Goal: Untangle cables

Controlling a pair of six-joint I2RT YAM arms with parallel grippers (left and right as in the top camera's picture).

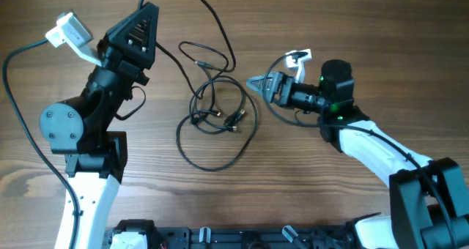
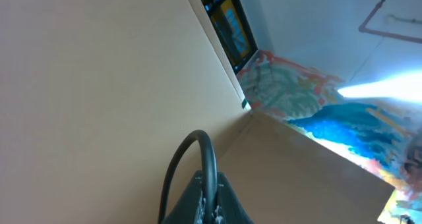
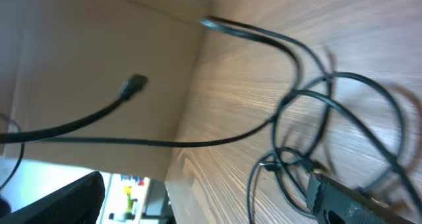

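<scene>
Beside the cables (image 1: pixel 233 119), right gripper (image 1: pixel 254 81) wide open (empty); left gripper (image 1: pixel 150 11) tight on one.

**Two arms: the left raised and closed, the right reaching in and open**

We see the left arm (image 1: pixel 80 124) rising from its base, bent at the elbow, with the wrist tipped up and away from us. The left gripper (image 1: pixel 150 13) points upward, its fingers pinched together on a cable (image 2: pixel 191 151). The right arm (image 1: pixel 366 143) reaches in from the lower right, forearm stretched toward the middle. The right gripper (image 1: pixel 254 81) points toward the left arm, jaws spread wide.
</scene>
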